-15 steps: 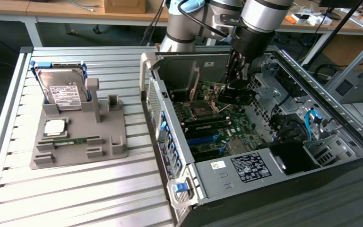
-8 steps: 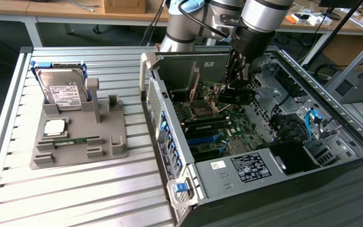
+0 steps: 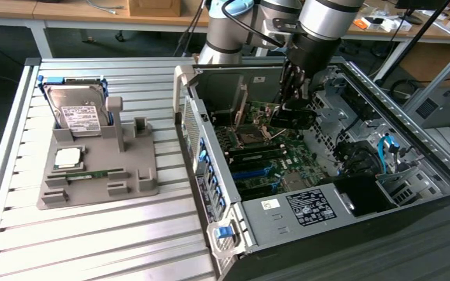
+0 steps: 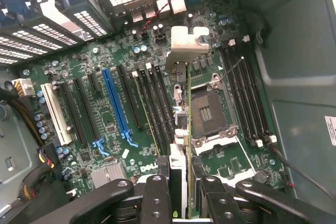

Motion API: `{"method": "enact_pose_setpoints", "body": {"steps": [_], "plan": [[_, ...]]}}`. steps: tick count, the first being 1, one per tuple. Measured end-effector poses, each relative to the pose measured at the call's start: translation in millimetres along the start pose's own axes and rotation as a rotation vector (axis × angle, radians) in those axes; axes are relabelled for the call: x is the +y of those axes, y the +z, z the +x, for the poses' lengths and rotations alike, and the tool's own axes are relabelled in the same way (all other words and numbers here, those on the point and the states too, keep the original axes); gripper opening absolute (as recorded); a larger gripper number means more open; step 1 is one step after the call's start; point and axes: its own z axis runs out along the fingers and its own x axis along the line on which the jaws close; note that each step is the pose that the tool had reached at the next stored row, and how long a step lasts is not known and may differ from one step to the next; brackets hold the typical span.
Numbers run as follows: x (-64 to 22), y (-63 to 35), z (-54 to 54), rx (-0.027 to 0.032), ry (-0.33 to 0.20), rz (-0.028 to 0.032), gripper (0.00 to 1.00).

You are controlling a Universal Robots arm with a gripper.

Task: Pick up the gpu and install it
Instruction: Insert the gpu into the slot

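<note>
The exterior view looks down at a slant from high and well back, taking in the slatted surface (image 3: 92, 234) at nine o'clock and the open computer case (image 3: 217, 88) at three o'clock. The wrist view sits just behind the claw (image 4: 184, 184), facing down, close over the motherboard (image 4: 105, 108). Both views share that board and its processor socket (image 4: 207, 111).

The slatted aluminium surface (image 3: 92, 234) carries an open computer case (image 3: 276, 225) lying on its side. A grey moulded holder (image 3: 92, 190) rests flat on the slats near the case, to the exterior view's left of it.
</note>
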Motion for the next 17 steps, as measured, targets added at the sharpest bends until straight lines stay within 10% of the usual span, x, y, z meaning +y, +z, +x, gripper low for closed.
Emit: {"method": "enact_pose_setpoints", "body": {"steps": [17], "plan": [[0.0, 0.0, 0.0, 0.0006, -0.082, -0.0022, 0.27]]}}
